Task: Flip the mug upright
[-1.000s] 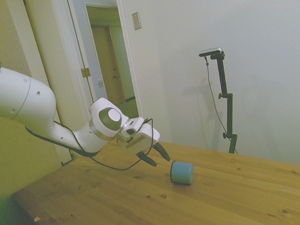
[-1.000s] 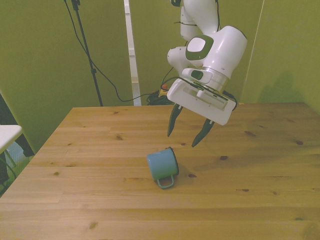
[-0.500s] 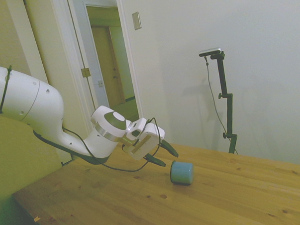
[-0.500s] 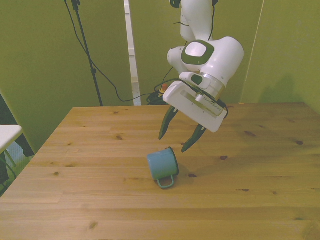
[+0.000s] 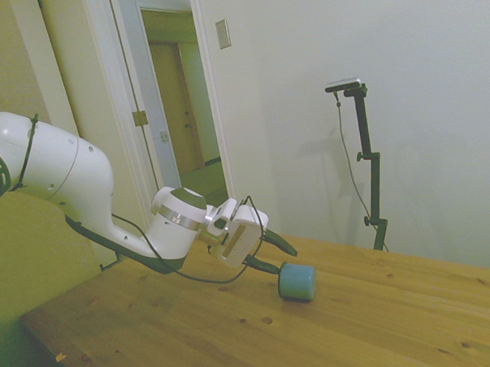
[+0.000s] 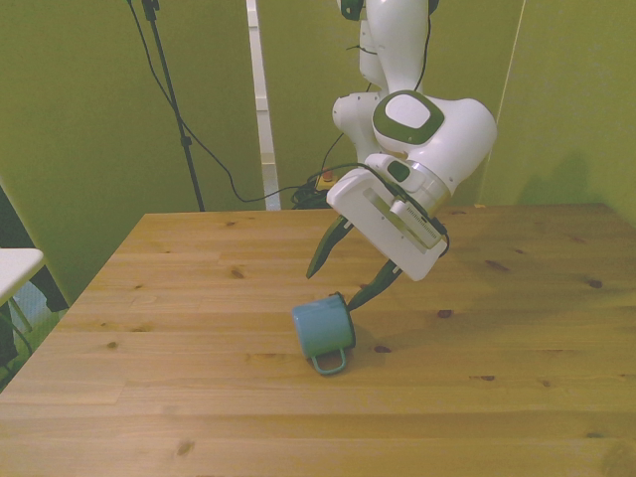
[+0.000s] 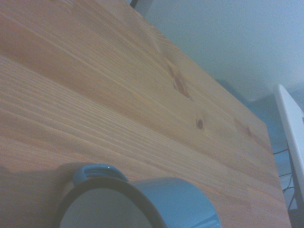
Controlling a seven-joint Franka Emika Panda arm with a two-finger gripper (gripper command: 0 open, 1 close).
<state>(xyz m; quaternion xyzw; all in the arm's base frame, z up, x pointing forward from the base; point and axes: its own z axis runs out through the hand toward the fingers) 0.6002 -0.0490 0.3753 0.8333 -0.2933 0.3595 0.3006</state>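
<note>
The light-blue mug [image 6: 321, 326] lies on its side near the middle of the wooden table [image 6: 179, 397], its handle [image 6: 331, 363] flat on the wood toward the front edge. In the side view the mug [image 5: 297, 281] shows a light-blue end face. My gripper [image 6: 332, 289] is open and tilted steeply, just behind the mug's far end, with nothing between its fingers. One fingertip [image 6: 355, 301] is right at the mug's rim; whether it touches is unclear. In the side view the gripper [image 5: 286, 261] reaches the mug from the left. The wrist view looks into the mug's open mouth [image 7: 102, 211].
A white surface [image 6: 12, 268] sits off the table at the front view's left edge. An open doorway [image 5: 180, 105] stands behind the arm in the side view. Bare wood [image 5: 397, 323] surrounds the mug.
The gripper has moved across and tilted further, closing in on the mug's far end. It stays open. The mug has not moved.
</note>
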